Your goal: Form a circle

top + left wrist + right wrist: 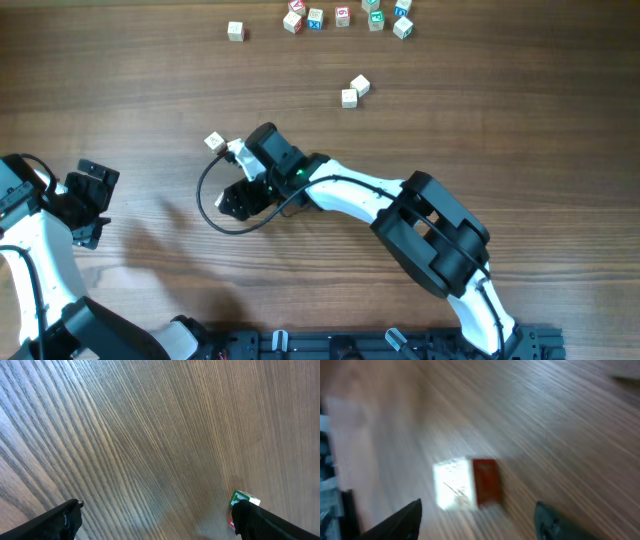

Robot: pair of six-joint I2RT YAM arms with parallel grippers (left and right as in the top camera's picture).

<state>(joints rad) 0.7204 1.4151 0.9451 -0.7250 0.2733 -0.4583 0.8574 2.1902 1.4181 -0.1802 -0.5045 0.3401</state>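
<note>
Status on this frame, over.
Left gripper open, aside. Right gripper open, fingers astride one cube. No circle formed; other cubes scattered. Nothing blocking.

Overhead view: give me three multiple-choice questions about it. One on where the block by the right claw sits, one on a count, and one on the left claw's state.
1. Where is the block nearest the right claw?
A) in the top row
B) alone, just off the claw's tip
C) under the left arm

2. How many blocks are in the small group just below the top row?
A) two
B) four
C) six

3. How is the left claw?
A) shut on a block
B) open
C) shut and empty

Answers:
1. B, because it lies by itself right beside the claw, far from the row.
2. A, because only two blocks sit there, side by side.
3. B, because the left wrist view shows its fingers spread wide with bare wood between them.
</note>
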